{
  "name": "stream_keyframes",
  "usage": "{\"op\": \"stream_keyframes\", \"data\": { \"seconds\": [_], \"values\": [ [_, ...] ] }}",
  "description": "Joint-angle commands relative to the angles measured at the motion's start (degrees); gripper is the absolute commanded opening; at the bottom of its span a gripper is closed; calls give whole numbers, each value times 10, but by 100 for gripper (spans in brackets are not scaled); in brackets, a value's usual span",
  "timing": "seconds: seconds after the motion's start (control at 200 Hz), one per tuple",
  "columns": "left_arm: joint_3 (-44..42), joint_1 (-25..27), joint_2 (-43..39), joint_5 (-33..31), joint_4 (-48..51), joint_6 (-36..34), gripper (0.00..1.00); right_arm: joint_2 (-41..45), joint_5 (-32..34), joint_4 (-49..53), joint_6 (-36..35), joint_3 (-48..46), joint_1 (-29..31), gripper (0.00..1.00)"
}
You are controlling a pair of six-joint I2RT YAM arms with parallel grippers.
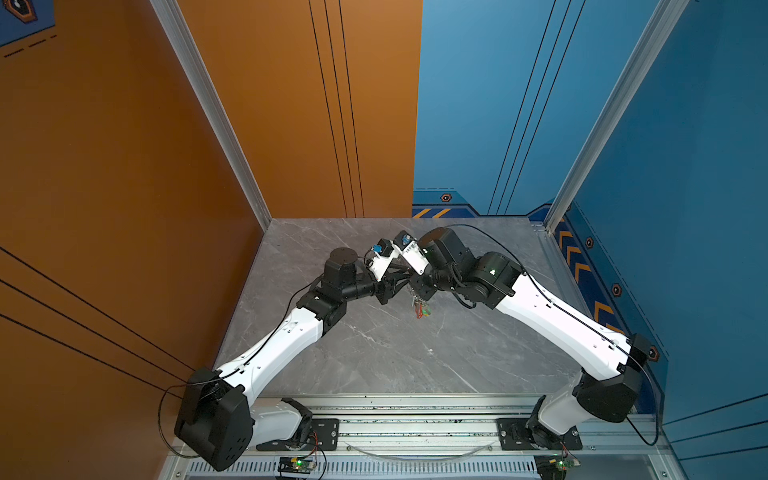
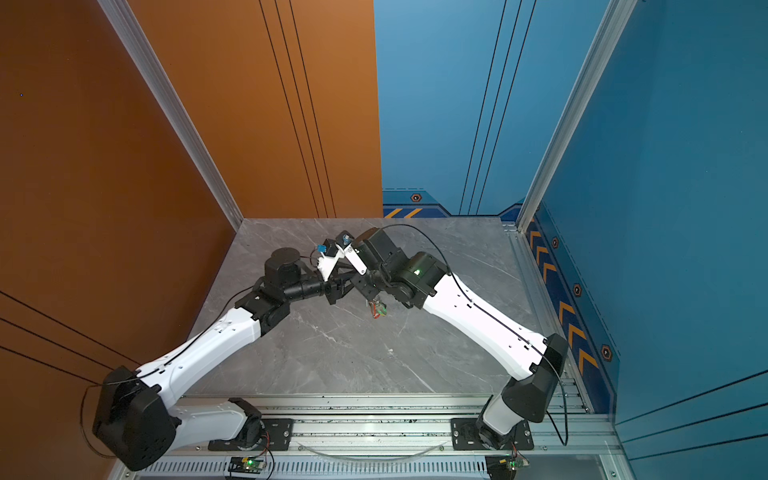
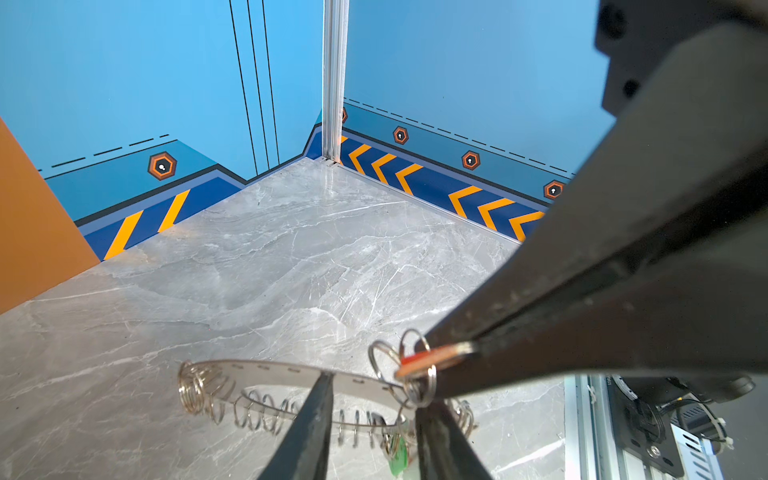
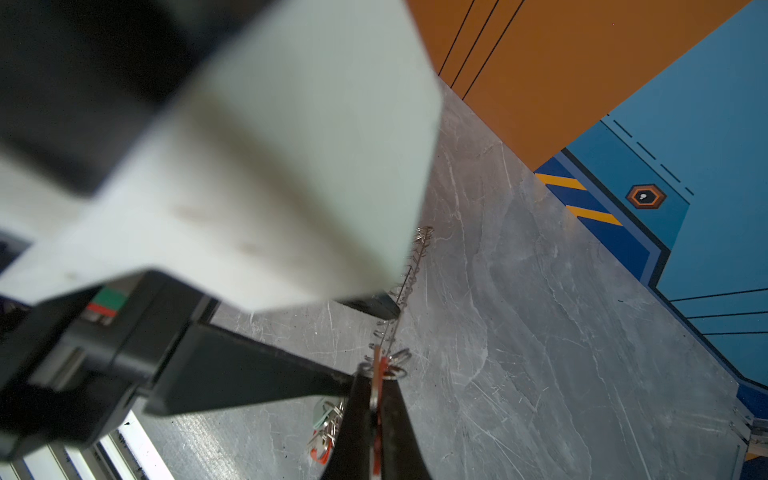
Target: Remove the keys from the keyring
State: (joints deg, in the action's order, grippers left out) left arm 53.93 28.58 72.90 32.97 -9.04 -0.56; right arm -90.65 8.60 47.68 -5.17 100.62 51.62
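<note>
While the keyring [image 3: 257, 371] is hanging in the air above the table [image 3: 291, 257], the right hand [image 4: 376, 382] is pinching a red-tagged key [image 3: 419, 359] at the keyring's rim, fully closed on it. The left hand [image 3: 376, 399] is straddling the keyring with fingers partly apart; whether it is gripping, I cannot tell. Pulling now is risking the split ring [image 3: 419, 386] dragging the keyring loose instead of freeing the key.

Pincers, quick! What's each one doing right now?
Left pincer: fingers apart at the keyring; grip cannot be told.
Right pincer: closed, holding a red-tagged key.
</note>
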Motion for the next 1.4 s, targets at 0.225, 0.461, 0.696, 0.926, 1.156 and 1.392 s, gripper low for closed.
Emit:
{"op": "stream_keyframes", "data": {
  "seconds": [0.225,0.461,0.696,0.926,1.156,1.392],
  "values": [
    [24,6,-11,-1,-5,-22,18,3,-18,13,5,19,-2,0],
    [43,16,-15,-12,17,-47,14,5,-16,24,0,19,-2,0],
    [47,25,-13,-37,16,-62,17,7,-18,26,-1,19,-4,0],
    [32,27,-8,-54,-46,-48,28,9,-30,26,14,19,-8,0],
    [16,27,-15,-71,-77,-52,36,13,-39,28,25,19,-13,0],
    [17,33,-5,-73,-86,-58,35,8,-44,36,25,47,-13,0]
  ]
}}
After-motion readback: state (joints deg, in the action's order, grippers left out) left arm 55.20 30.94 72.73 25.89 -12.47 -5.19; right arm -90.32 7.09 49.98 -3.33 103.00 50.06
